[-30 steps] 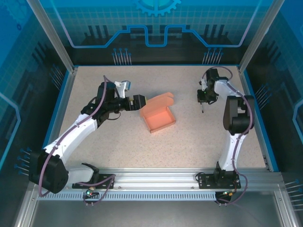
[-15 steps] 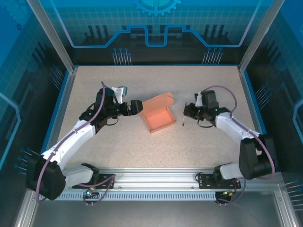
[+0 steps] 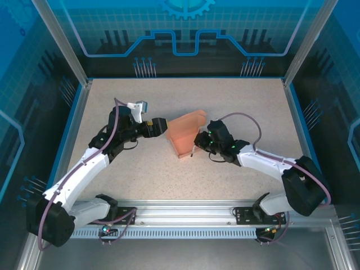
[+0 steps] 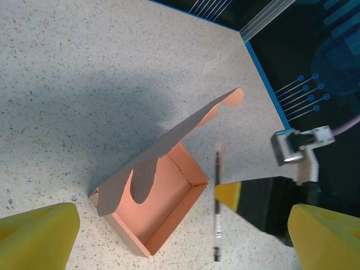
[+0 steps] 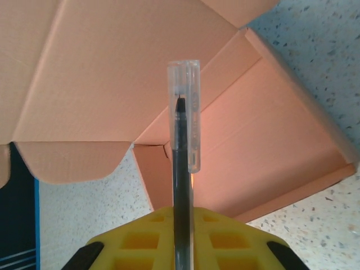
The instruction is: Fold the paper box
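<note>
Paper box (image 3: 184, 136) sits near the middle of the speckled surface (image 3: 253, 101), between the two grippers. Its shallow tray (image 4: 163, 211) rests flat and open. The lid (image 4: 185, 135) stands raised along the far side, tilted over the tray, with a rounded tab hanging down from it on the inside. Card is salmon-orange, with no crush visible. The left gripper (image 3: 160, 126) is high, just left of the box, with jaws spread wide and nothing between them. In the left wrist view its yellow fingers (image 4: 36, 236) flank the tray from well outside. Cannot tell from overhead whether its tip touches the lid's edge. The right gripper (image 3: 200, 140) is at the box's right side, pressed together on a thin dark stick (image 5: 181, 169) that juts forward from between its yellow pads (image 5: 135, 239). The stick carries a clear cap at its far end. In the right wrist view that end lies over the tray's inner corner below the lid. In the left wrist view the stick (image 4: 217, 208) runs just beside the tray's right wall. Contact with the card is not resolvable.
</note>
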Available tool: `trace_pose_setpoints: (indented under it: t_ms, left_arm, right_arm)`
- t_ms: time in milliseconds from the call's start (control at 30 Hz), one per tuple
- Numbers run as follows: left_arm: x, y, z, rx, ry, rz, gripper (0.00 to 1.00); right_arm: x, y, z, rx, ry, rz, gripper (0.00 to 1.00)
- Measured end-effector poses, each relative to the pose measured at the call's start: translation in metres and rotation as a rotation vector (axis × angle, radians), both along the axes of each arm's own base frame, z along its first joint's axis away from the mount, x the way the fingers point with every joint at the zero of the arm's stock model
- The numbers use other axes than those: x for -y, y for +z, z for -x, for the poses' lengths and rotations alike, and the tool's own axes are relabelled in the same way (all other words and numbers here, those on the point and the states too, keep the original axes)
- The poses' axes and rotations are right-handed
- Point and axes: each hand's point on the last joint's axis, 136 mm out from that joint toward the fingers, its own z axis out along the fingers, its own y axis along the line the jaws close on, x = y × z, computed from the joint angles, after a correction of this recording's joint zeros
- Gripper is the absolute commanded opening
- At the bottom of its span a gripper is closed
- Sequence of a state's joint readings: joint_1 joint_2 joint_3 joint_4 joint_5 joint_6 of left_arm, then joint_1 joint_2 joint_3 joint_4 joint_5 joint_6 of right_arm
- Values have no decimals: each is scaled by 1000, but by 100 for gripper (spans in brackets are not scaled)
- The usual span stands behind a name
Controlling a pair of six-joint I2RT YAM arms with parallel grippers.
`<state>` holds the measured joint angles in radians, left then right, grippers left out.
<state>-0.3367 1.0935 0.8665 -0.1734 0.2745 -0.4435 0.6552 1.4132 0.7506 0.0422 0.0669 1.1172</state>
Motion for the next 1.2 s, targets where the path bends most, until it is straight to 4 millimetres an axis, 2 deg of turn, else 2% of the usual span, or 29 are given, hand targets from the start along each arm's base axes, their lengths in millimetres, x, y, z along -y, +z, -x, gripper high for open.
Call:
trace_pose_setpoints:
  t_ms: [200,533,900,1200]
  left_arm:
    - [-3,11,3,32,9,7,97]
    - [-2,12,2,40,9,13,96]
    - [-2,13,2,46,6,16,96]
    - [-2,13,2,45,6,16,96]
  right_arm:
    - [-8,-21,-10,-43,-93,-3,14]
    - [-19,-31,-34,-74,-201,-53,14]
    - [-29,-44,-38,-103,-259,-56,15]
    - [-28,-57,-39,-125,-283,-41,23]
